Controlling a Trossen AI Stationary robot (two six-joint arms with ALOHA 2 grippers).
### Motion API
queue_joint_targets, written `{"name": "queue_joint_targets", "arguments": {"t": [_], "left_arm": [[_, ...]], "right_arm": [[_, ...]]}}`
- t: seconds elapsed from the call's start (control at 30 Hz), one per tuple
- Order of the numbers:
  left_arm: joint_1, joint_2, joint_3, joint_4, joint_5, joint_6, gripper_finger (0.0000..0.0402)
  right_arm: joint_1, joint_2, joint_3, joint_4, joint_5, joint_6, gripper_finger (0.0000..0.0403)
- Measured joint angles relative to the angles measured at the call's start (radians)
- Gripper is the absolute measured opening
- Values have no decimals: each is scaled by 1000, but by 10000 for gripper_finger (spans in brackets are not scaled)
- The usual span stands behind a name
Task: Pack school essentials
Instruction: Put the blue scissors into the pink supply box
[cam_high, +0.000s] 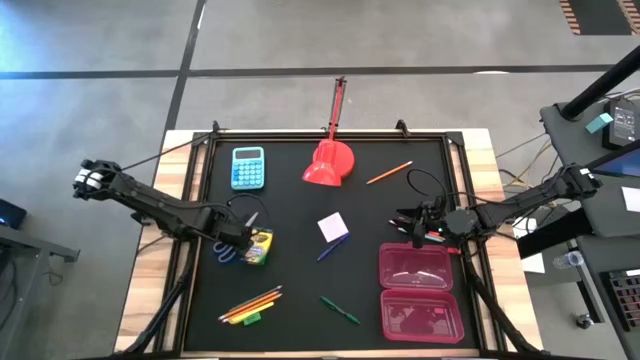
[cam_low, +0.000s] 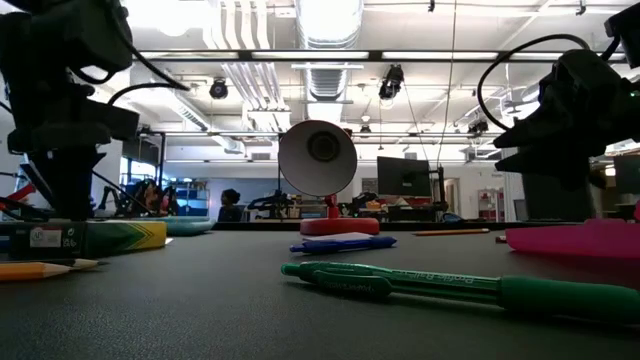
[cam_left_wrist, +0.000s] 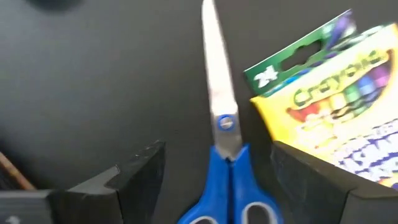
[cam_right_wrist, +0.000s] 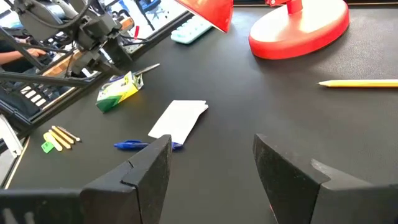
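Blue-handled scissors (cam_left_wrist: 222, 158) lie flat on the black mat, blades shut, next to the yellow-green crayon box (cam_left_wrist: 339, 99). My left gripper (cam_left_wrist: 217, 152) hangs open just above them, pointing down, one finger on each side of the pivot; I see no touch. My right gripper (cam_right_wrist: 211, 168) waits open and empty at the mat's right, beside the open red case (cam_high: 420, 292). A pale note pad (cam_high: 333, 225), blue pen (cam_high: 332, 249), green pen (cam_high: 340, 310), a bunch of pencils (cam_high: 250, 304) and an orange pencil (cam_high: 389, 172) lie loose on the mat.
A light-blue calculator (cam_high: 248, 167) and a red domed lamp (cam_high: 330, 160) stand at the mat's far side. The red case lies open at the near right, a pink-red pen (cam_high: 437, 236) by its far edge. The note pad and blue pen lie between the crayon box and the case.
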Motion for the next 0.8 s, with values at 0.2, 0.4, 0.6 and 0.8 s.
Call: {"name": "queue_joint_targets", "arguments": {"t": [0.2,0.4,0.6,0.8], "left_arm": [[0,29,-1,0,-1,0,272],[0,59,-5,10,8,0,272],[0,92,-12,39,11,3,272],[1,127,-62,127,59,12,270]], "right_arm": [[0,0,0,0,0,0,217],[0,0,0,0,0,0,217],[0,0,0,0,0,0,217],[0,0,0,0,0,0,217]]}}
